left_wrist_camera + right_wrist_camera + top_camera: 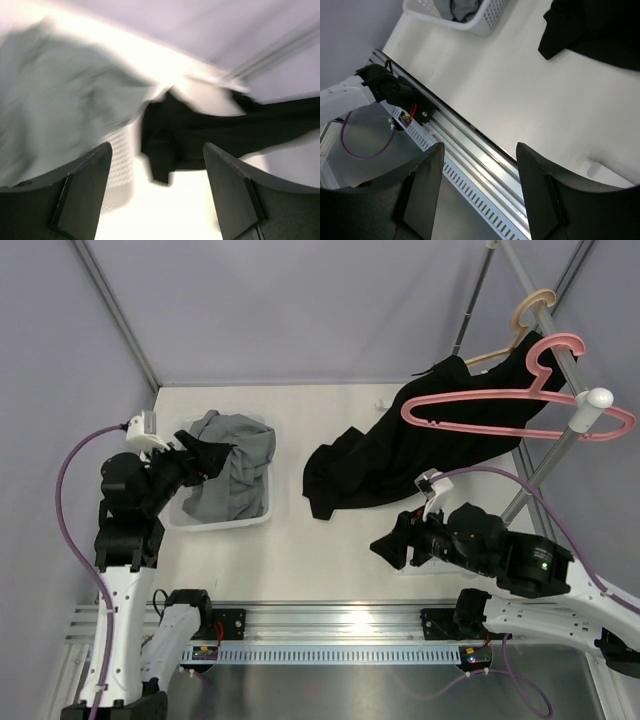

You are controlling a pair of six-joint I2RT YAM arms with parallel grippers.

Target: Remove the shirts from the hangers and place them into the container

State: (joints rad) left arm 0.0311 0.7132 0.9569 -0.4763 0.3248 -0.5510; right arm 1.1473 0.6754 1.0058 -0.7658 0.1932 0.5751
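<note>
top external view: the black shirt (380, 455), limp and light, trails from the beige hanger (500, 412) onto the table (330, 560), likely best pinched at its bunched lower edge; left gripper (156, 152) and right gripper (480, 150) both stand agape, empty.

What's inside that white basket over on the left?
A crumpled grey shirt fills the white plastic basket and spills over its rim. The cloth covers the base, so anything lying beneath it cannot be seen.
</note>
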